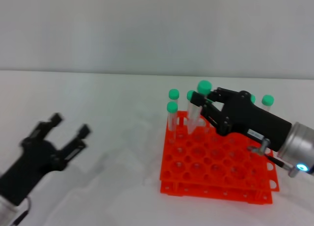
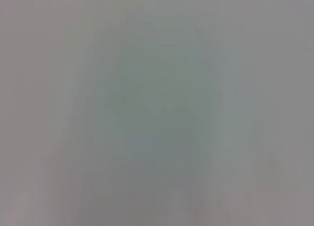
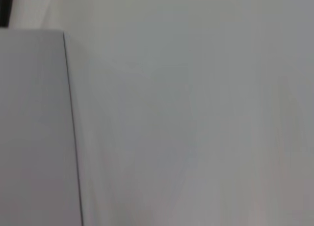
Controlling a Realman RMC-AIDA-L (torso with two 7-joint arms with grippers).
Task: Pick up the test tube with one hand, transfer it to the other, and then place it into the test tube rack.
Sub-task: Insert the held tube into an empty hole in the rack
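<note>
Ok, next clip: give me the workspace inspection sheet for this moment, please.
Surface: white table, bare around the rack.
Job's things: orange test tube rack right of centre; the test tube with green cap held upright over the rack's far rows.
Clutter: other capped tubes standing in the rack.
Grippers: right gripper shut on the test tube; left gripper open, empty, low on the left.
Cables: a thin dark one at the left wrist.
Surroundings: plain pale wall.

Left gripper [image 1: 68,125] low at the near left, jaws spread wide, nothing between them. Right gripper [image 1: 208,99] reaches in from the right, wrist tilted, jaws clamped on the test tube [image 1: 196,110].
</note>
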